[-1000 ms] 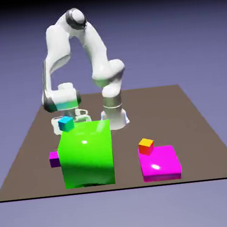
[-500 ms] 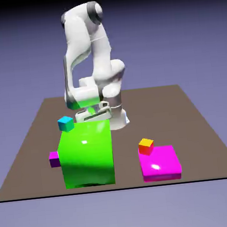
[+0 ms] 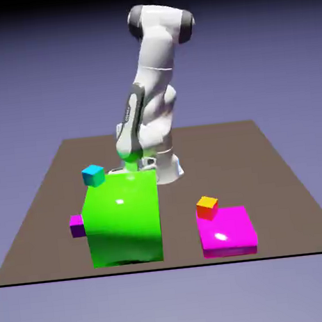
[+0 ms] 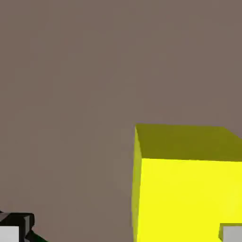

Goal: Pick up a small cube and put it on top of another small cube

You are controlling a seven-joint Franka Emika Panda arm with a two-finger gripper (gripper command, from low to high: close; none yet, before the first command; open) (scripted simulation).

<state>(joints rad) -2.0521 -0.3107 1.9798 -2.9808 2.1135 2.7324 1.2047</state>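
Observation:
The hand view is filled at its lower right by the small bright-yellow cube [image 4: 186, 184], resting on the brown table. My gripper [image 4: 124, 231] is open: the left fingertip [image 4: 16, 229] stands well off the cube, while the right fingertip [image 4: 231, 234] shows in front of the cube's right part. In the exterior view the hand [image 3: 131, 161] hangs low just behind the large green block [image 3: 124, 220], which hides both the fingers and the yellow cube.
A cyan cube [image 3: 93, 175] sits on the green block's back left top corner. A small purple cube [image 3: 77, 225] touches the block's left side. An orange-topped cube with red sides [image 3: 207, 206] stands on a flat magenta block [image 3: 231, 233].
The arm has swung from over the cyan cube toward the exterior view's right, and the hand now sits behind the green block's top middle.

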